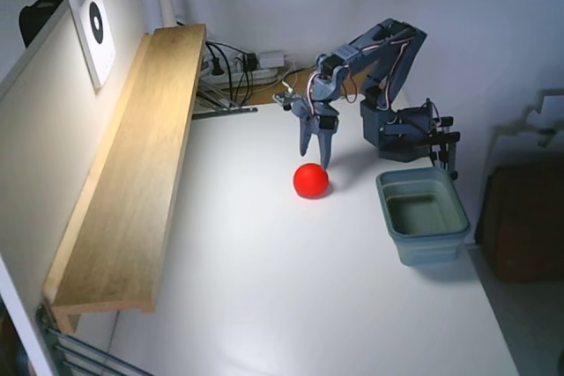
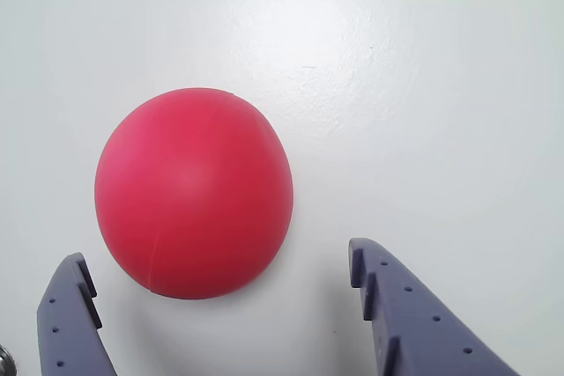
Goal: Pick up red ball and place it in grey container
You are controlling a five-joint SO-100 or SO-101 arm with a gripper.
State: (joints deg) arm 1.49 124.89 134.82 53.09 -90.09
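White table (image 1: 291, 288): fingers (image 2: 66, 310) spread above red ball (image 2: 194, 193).

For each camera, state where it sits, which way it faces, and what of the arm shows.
Fixed view: mounted high, looking down across the white table; shows the whole arm, its gripper above the red ball, and the grey container.
Wrist view: rides on the gripper, facing down at the table; only the two open fingers show.
Shared: the ball, gripper and table.
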